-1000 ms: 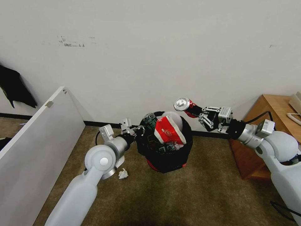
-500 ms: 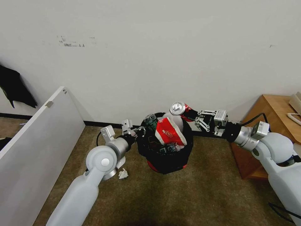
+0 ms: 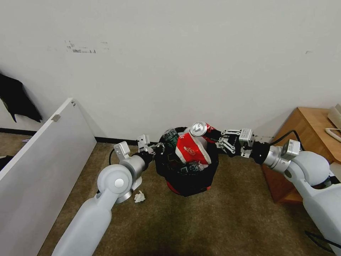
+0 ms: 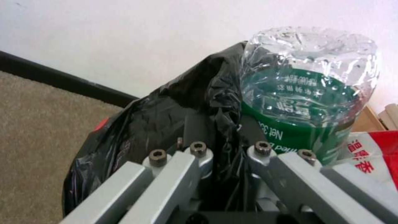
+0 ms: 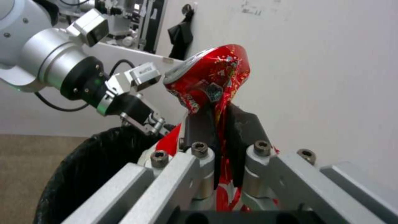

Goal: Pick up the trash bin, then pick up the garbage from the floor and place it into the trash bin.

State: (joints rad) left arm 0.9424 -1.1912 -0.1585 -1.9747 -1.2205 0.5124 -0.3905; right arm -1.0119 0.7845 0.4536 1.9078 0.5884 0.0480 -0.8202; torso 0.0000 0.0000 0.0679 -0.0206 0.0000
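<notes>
Against the white wall, head view: trash bin point(image 3: 187, 167) held off the floor point(image 3: 213, 220), black liner draped over rim, packed high with red-white carton point(image 3: 191, 147) and green-label bottle point(image 3: 171, 136). Left hand point(image 3: 159, 147) pinching the near rim. Right hand point(image 3: 217, 139) closed on crushed red can point(image 3: 201, 129), poised over the far rim. White paper wad point(image 3: 139, 196) lying on carpet beside left elbow; wooden cabinet point(image 3: 305, 142) at right.

Left wrist view: left hand point(image 4: 226, 152) clamped on bunched liner point(image 4: 166, 115); bottle point(image 4: 307, 93) sticking up past the rim.

Right wrist view: right hand point(image 5: 219, 137) nipping can point(image 5: 209, 76) by its flattened end; bin rim point(image 5: 89, 155) below.

Judgement: bin nearly full, so carry can over a gap beside the carton, lower before releasing, keep bin level; otherwise likely to bounce out.
</notes>
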